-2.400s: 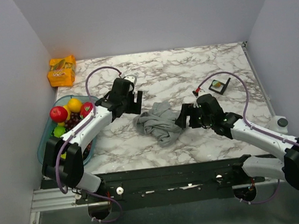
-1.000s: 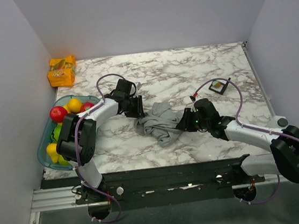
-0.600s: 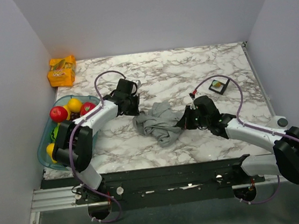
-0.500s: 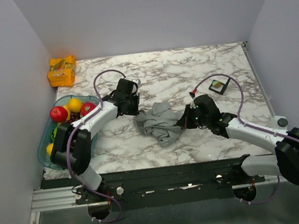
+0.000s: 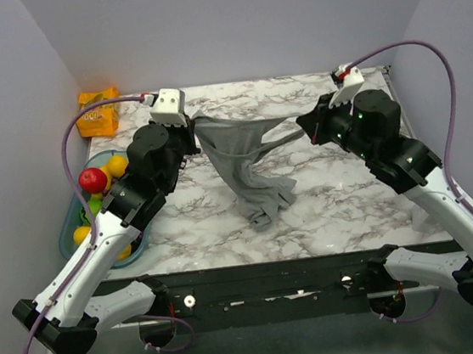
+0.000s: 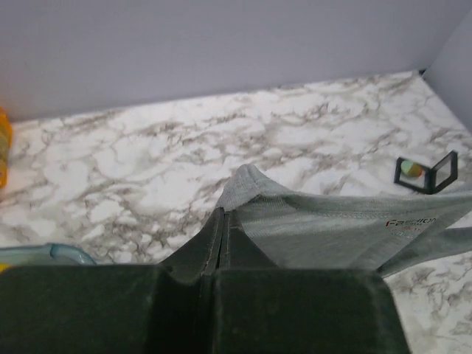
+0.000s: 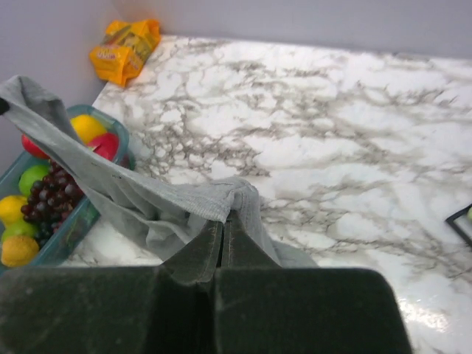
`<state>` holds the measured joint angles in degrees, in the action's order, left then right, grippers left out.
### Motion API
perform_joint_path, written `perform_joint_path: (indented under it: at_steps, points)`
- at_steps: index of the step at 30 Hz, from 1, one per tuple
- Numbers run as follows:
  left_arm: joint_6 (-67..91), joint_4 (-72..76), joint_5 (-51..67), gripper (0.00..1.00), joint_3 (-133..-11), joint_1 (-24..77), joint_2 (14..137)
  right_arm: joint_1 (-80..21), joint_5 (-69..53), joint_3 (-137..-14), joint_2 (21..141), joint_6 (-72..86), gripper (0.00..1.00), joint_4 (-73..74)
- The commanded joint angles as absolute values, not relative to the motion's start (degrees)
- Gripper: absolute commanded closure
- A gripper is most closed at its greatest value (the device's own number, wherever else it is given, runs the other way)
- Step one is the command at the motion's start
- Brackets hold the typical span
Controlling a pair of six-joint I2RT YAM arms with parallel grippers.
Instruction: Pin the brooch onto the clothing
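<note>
**A:** Reading from the left, what have we got?

**B:** Far left, against the wall: an orange snack packet [image 5: 97,113] and, nearer us, the fruit basket [image 5: 62,239]. Neither belongs to the job. Next, the left gripper [image 6: 224,219], raised above the table [image 5: 334,208], its jaws pressed tight on one upper corner of the clothing [image 5: 252,175].

**A:** And the middle?

**B:** The grey top hangs between the two arms. Its upper edge is drawn across like a washing line and the rest droops in a bunched twist (from where I stand I cannot tell whether the lowest folds rest on the marble). Right of that, the right gripper [image 7: 223,221] is likewise clamped hard on the other end of that edge.

**A:** The brooch [image 6: 414,169]?

**B:** Furthest right, in its open black case [image 6: 428,173] on the table, well apart from the cloth and untouched. From overhead the right arm hides it.

**A:** So the step is spreading the garment?

**B:** I judge so. Done well, both pinches hold firm and the arms draw apart evenly until the twist falls open. They then lower together so the hanging end lands first and the cloth lays out flat, short of the case and clear of the basket. Pull unevenly and a corner may slip.
</note>
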<state>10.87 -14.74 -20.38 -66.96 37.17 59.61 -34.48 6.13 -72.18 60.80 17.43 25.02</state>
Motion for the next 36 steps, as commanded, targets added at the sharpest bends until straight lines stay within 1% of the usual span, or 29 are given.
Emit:
perform_joint_path:
  at_steps: [1, 4, 5, 9, 13, 15, 19, 23, 27, 31, 32, 35, 36]
  points:
    - [5.6, -13.3, -26.5, 1.00, -75.9, 40.2, 58.7, -34.3, 11.7, -83.0, 62.0, 8.9, 0.99, 33.4]
    - [1.8, -10.8, -27.1, 1.00, -81.1, 41.6, 57.9, -34.3, 11.7, -88.8, 62.8, 5.9, 0.99, 35.0]
    - [-1.1, -9.1, -27.1, 1.00, -82.4, 42.3, 58.0, -34.3, 11.3, -92.5, 63.1, 5.0, 0.99, 35.1]
    - [-6.7, -5.6, -23.5, 1.00, -89.5, 43.5, 59.1, -34.3, 4.3, -103.3, 64.2, -1.4, 0.99, 34.8]
    - [-10.5, -4.4, -17.1, 1.00, -97.7, 44.6, 60.6, -34.3, -1.6, -113.5, 65.7, -4.7, 0.99, 33.7]
    - [-11.8, -2.1, -15.2, 1.00, -99.0, 45.2, 60.3, -34.4, -4.3, -117.7, 66.2, -6.1, 0.99, 32.4]
    - [-14.0, 1.8, -10.7, 1.00, -102.0, 45.4, 59.7, -34.3, -8.4, -120.8, 65.6, -7.6, 0.99, 26.7]
    - [-13.7, 1.8, -8.0, 1.00, -105.7, 45.4, 59.9, -34.3, -10.7, -124.1, 65.6, -8.3, 0.99, 24.6]
    - [-12.8, 3.9, -4.2, 1.00, -106.3, 45.4, 58.5, -34.3, -15.5, -124.2, 64.5, -8.6, 0.99, 22.3]
    - [-12.1, 6.7, -3.0, 1.00, -105.8, 45.5, 57.3, -34.3, -19.7, -124.0, 63.5, -9.7, 0.99, 20.9]
    - [-12.0, 6.4, -3.0, 1.00, -106.6, 45.4, 57.6, -34.3, -19.5, -124.0, 63.5, -9.8, 0.99, 20.7]
    - [-11.8, 4.9, -4.4, 1.00, -108.2, 45.4, 59.3, -34.3, -14.1, -124.8, 64.9, -9.8, 0.99, 21.3]
    - [-12.1, 4.7, -5.3, 1.00, -108.3, 45.5, 60.0, -34.3, -10.0, -124.6, 65.5, -10.5, 0.99, 21.6]
